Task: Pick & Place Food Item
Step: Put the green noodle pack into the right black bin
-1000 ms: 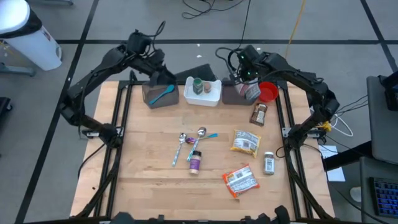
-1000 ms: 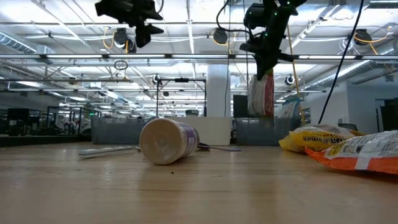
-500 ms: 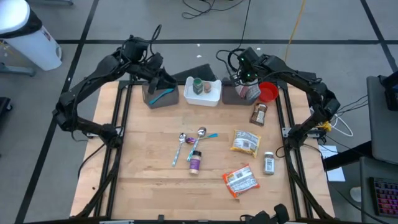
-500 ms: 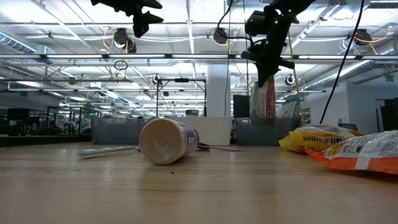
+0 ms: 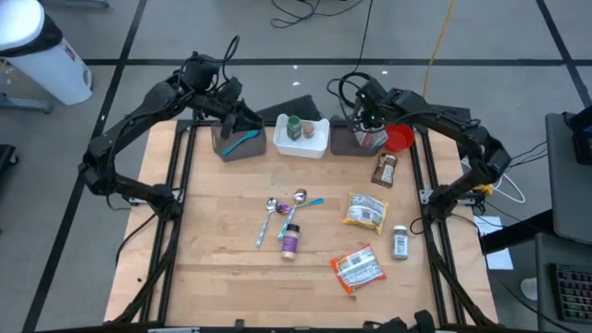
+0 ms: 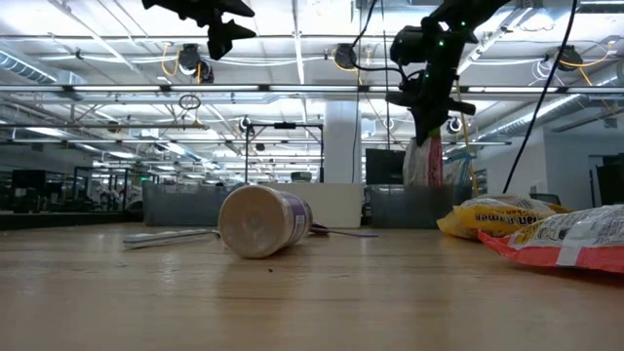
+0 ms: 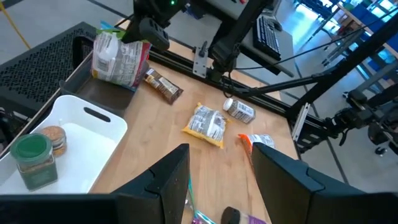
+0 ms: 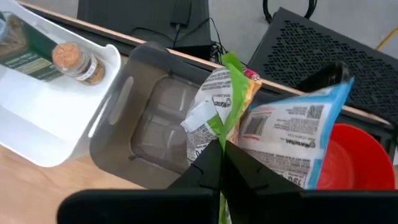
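Snack bag pinched tight by right gripper over gray bin, left gripper held half open, nothing gripped

Open tabletop left of the spoons; packets crowding the right.

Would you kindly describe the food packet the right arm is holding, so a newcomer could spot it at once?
Look along the table's far edge for three bins in a row; take the dark grey bin on the right, beside the red bowl. The snack bag hangs over it, pinched in the right end effector: the only packet off the table, red and green edged.
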You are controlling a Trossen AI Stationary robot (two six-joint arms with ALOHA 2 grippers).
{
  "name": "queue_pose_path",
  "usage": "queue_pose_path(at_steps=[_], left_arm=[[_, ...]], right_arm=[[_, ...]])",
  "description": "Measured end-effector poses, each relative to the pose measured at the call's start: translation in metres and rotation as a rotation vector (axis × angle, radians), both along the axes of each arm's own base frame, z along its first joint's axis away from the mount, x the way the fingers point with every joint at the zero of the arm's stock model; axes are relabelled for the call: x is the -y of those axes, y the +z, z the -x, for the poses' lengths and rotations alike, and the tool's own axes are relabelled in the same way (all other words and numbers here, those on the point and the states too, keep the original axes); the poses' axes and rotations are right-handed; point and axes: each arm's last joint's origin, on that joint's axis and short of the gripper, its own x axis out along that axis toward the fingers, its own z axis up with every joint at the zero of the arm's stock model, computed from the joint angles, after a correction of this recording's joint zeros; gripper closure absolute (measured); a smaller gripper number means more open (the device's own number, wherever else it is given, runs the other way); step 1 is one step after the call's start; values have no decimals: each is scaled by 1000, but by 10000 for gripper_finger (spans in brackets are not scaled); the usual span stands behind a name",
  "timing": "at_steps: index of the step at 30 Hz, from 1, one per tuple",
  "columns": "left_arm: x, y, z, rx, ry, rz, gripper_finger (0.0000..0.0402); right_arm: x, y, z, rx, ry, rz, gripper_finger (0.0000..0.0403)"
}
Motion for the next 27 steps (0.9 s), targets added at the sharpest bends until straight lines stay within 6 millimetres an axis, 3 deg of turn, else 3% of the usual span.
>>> queue_pose_path(at_steps=[14, 27], left_arm=[[-1, 2, -1, 14, 8, 0, 218], [-2, 4, -2, 37, 16, -8, 218]], right_arm=[[-9, -28, 10, 122, -141, 30, 403], [2, -31, 22, 114, -220, 45, 403]])
